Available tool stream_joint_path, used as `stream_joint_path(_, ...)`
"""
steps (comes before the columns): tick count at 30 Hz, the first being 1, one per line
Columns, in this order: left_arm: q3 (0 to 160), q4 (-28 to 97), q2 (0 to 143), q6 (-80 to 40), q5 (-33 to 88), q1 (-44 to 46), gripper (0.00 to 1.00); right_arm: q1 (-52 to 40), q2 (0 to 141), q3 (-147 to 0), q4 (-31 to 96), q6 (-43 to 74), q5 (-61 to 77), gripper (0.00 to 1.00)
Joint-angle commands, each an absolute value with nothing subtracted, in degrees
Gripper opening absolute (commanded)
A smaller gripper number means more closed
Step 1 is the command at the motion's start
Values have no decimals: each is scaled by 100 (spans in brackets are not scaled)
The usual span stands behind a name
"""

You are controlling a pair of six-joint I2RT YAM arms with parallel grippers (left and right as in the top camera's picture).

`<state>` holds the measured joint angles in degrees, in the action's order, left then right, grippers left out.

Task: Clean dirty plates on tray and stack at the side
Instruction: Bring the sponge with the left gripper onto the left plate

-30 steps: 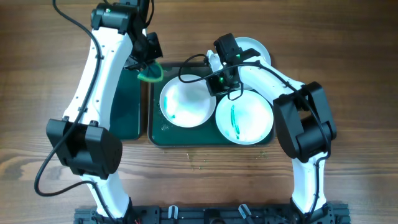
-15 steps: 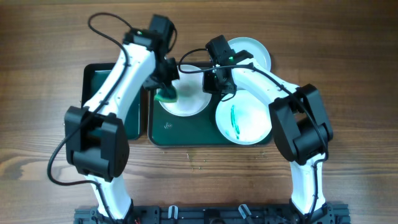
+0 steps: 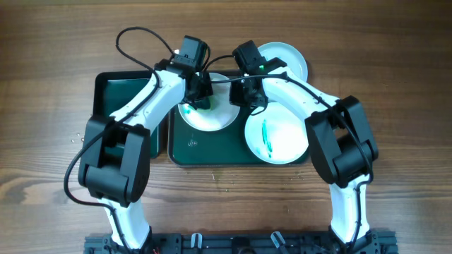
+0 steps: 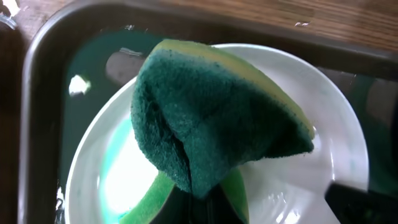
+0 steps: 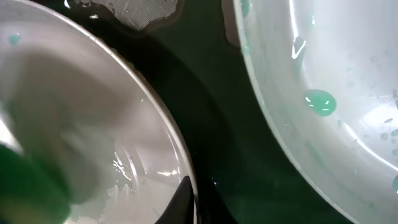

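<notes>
Tray [image 3: 212,156], dark green rectangular, lies crosswise; left gripper [image 3: 201,99] clamps green-yellow sponge [image 4: 211,118] onto round white plate [image 3: 222,121], right gripper [image 3: 247,97] pinching its rim

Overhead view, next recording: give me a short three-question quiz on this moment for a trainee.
1. True or false: the sponge is over the left plate on the tray.
2. How many plates sit on the tray? A one, B two, C three.
3. Which gripper holds the sponge?
Key: 1 true; 2 C; 3 the left gripper.
</notes>
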<state>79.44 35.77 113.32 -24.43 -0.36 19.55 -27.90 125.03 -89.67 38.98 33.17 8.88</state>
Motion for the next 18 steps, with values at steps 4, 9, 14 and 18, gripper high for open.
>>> stream_joint_path(4,7690,3553,11325,-1970,130,1787,4,-2757,12720,-8724,3953,3437,342,4)
stream_joint_path(9,7679,3529,11325,-1900,1120,1304,4,-2764,12720,-8724,3924,3339,344,4)
stream_joint_path(14,7679,3535,11325,-1514,2106,1092,4,-2764,12720,-8724,3905,3341,344,4)
stream_joint_path(18,7679,3551,11325,-1275,2792,1103,4,-2764,12720,-8724,3903,3336,344,4)
